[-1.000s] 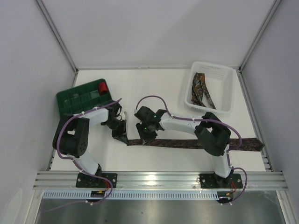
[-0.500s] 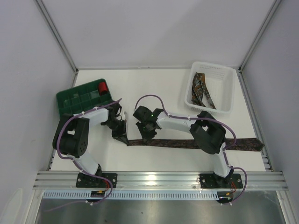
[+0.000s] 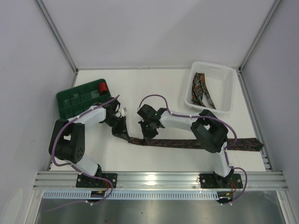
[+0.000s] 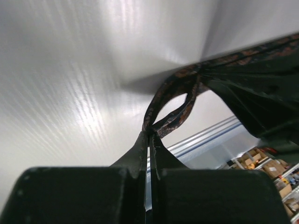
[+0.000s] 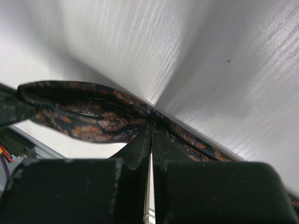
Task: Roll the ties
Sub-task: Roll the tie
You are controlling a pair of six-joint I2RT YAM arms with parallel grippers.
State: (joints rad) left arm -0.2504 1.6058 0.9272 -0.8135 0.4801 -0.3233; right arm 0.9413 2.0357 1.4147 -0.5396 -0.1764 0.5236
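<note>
Top external view gives me the tie (image 3: 196, 143) flat across the near table, long axis left to right, one end far right, the other at the left between the arms. Left gripper (image 3: 122, 134) is pinched tight on that left end. Right gripper (image 3: 145, 135) is clamped on the band just to its right, so the two grips sit close together. Left wrist view shows the short span between them bowed up into a small open loop. For rolling, I judge the end must turn rightward along the tie's length; the left arm is nearer it. My right arm hides part of the band mid-table. More ties (image 3: 202, 91) lie in the basket (image 3: 224, 74) far right; I can't tell how many.
</note>
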